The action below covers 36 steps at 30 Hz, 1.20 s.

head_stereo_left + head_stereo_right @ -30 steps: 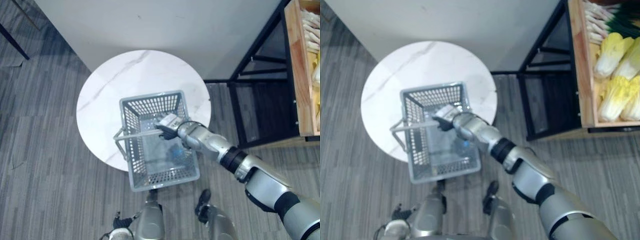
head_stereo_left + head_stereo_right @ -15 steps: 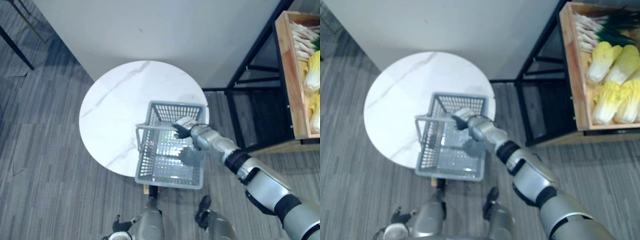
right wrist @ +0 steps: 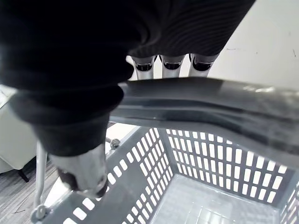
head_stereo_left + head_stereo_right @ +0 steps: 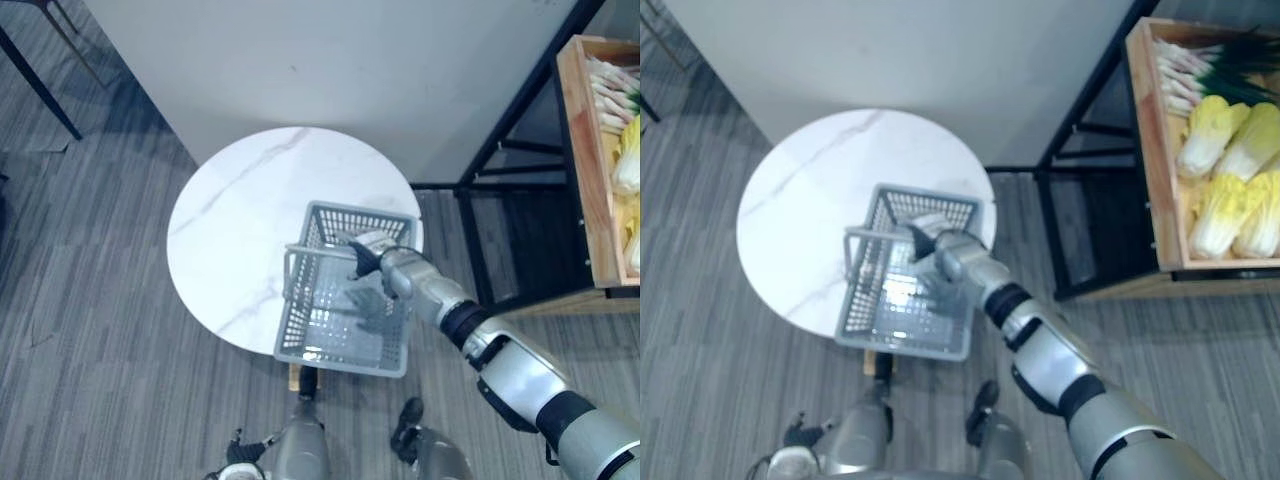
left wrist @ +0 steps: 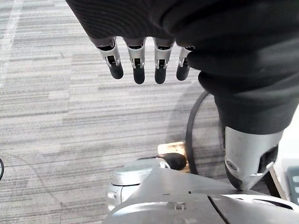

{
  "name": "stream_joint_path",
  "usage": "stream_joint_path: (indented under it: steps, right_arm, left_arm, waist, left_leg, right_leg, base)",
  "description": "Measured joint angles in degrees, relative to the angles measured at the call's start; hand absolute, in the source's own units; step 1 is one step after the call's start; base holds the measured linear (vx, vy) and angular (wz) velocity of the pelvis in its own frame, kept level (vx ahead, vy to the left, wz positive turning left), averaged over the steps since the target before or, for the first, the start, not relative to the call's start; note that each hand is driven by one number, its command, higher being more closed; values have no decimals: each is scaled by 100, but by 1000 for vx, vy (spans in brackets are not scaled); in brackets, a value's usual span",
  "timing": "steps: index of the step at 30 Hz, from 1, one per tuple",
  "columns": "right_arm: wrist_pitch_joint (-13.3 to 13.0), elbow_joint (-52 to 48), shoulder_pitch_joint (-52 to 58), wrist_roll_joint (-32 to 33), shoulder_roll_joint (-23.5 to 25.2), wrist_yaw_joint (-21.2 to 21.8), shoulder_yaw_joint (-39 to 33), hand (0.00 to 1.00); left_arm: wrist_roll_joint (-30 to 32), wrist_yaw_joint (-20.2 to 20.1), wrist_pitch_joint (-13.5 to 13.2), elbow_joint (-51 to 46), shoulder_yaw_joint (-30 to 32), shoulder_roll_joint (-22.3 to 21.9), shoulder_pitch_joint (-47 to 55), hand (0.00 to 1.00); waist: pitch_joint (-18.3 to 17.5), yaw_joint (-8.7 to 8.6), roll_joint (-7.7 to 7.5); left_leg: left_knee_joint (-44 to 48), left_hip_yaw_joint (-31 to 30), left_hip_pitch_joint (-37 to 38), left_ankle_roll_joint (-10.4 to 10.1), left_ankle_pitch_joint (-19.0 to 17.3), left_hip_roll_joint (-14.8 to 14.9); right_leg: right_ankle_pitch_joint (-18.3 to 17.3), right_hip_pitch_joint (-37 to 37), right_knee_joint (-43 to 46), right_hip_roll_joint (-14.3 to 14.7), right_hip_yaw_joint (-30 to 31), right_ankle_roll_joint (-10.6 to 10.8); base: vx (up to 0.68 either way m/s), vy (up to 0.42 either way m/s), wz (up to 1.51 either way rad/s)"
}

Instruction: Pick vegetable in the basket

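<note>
Bright, even light from above. Tabletop (image 4: 230, 220) reads near white with a faint sheen, no hard glare. White glints on the basket (image 4: 297, 300) floor, and a dark, soft-edged shadow there under the right hand (image 4: 375, 258). Carpet (image 4: 90, 330) dims along the wall (image 4: 350, 60), off the tabletop's far left edge. Right wrist view: the hand's cover is near black against the lit wall.

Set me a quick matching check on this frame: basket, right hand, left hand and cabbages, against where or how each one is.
Things:
1. basket
2. right hand
3. left hand
4. cabbages

Places or states:
A. in the wooden crate off to the right
B. open, above the carpet
C. overhanging the round table at its near edge
D. open, at the handle

Pairs: 1-C, 2-D, 3-B, 4-A
</note>
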Motion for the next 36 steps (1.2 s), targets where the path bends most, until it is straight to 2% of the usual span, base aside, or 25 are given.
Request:
stream_joint_path:
  steps: [5,6,11,12,13,14,15,16,17,18,19,20,22,24,29,36]
  right_arm:
    - [10,-17,-28,40,89,135,1,0]
    - [12,-18,-28,41,99,142,1,100]
    - [98,32,-34,43,202,247,-100,100]
    - [78,197,82,44,232,254,-290,100]
    - [-63,161,819,343,343,39,-1158,100]
    - [-136,-307,1836,525,238,-294,-1324,100]
    - [-211,-525,1960,731,137,-240,-1182,100]
    - [26,-524,1736,779,-26,-45,-554,100]
    - [80,19,1223,652,-86,-22,351,100]
    - [45,874,857,401,369,12,55,100]
    - [129,889,815,336,476,-23,-114,100]
    - [164,893,657,195,534,-36,-430,100]
    - [144,895,612,191,519,-110,-702,100]
    - [179,1020,619,31,550,-205,-809,100]
    - [204,1065,628,-22,637,-282,-903,100]
    - [197,1123,632,-45,718,-322,-902,100]
  left_arm:
    - [1,-96,10,7,71,56,17,0]
    - [1,-106,13,10,95,63,23,0]
    - [1,-129,59,-17,31,32,-43,0]
    - [0,-104,134,-11,-136,82,-77,0]
    - [1,-267,90,107,-175,159,-34,0]
    - [4,-490,15,56,-11,204,152,0]
    - [-1,-527,-49,55,204,176,292,0]
    - [-20,-516,-24,56,602,80,408,0]
    - [-11,-488,78,80,585,104,369,0]
    - [23,-451,50,-5,353,197,363,0]
    - [27,-405,54,-33,339,170,331,0]
    - [49,-327,70,-86,347,147,230,0]
    - [49,-308,93,-117,355,58,239,0]
    - [55,-267,102,-110,476,-33,301,0]
    - [164,-265,110,-125,515,-114,192,0]
    - [233,-262,87,-122,444,-126,59,0]
  waist:
    - [-97,-1,-84]
    - [-124,-1,-99]
    - [-168,-29,-112]
    - [-169,-42,-120]
    - [-209,-71,-156]
    - [-351,-145,-221]
    - [-352,-334,-273]
    - [-353,-488,-348]
    - [-321,-454,-305]
    - [-347,-391,-219]
    - [-379,-294,-181]
    - [-381,2,-144]
    - [-376,190,-142]
    - [-364,297,-132]
    - [-292,296,-75]
    - [-242,293,-2]
  left_leg:
    - [3,21,14,-1,2,34]
    - [3,25,28,-3,1,48]
    - [0,73,181,-65,-50,97]
    - [20,110,202,-84,-61,114]
    - [57,158,211,-66,-75,104]
    - [15,139,212,-42,-93,38]
    - [17,173,225,-23,-107,-11]
    - [34,285,321,-16,-194,-62]
    - [183,311,291,-75,-307,-51]
    - [170,198,268,-77,-288,38]
    - [147,128,223,-88,-271,71]
    - [151,-21,105,-94,-242,119]
    - [57,-152,84,-96,-132,100]
    - [23,-277,96,-54,-80,27]
    - [10,-261,196,-51,-81,-47]
    - [-16,-137,299,-71,-121,7]
  right_leg:
    - [10,20,-66,48,24,1]
    - [20,45,-104,69,24,-5]
    - [23,194,-219,140,76,-6]
    - [34,182,-239,168,93,-10]
    - [76,222,-305,229,278,-4]
    - [0,306,-233,116,207,42]
    - [-41,249,-93,47,253,62]
    - [-167,145,104,31,417,119]
    - [-198,101,125,26,504,126]
    - [-213,227,-73,95,343,88]
    - [-213,236,-144,119,259,88]
    - [-194,212,-200,180,129,67]
    - [-173,245,-192,174,34,49]
    - [-150,360,-204,92,-106,25]
    - [-116,517,-323,40,-108,76]
    - [-118,613,-414,94,-80,76]
  base:
    - [0,0,-3]
    - [11,-4,-4]
    - [17,-8,-7]
    - [-7,-11,-5]
    - [19,13,9]
    - [54,30,6]
    - [71,56,-26]
    - [17,27,-51]
    - [-50,-3,-31]
    - [-54,-32,9]
    - [10,-44,47]
    - [42,-30,43]
    - [56,-22,47]
    - [107,11,41]
    - [67,23,3]
    - [15,-2,-5]
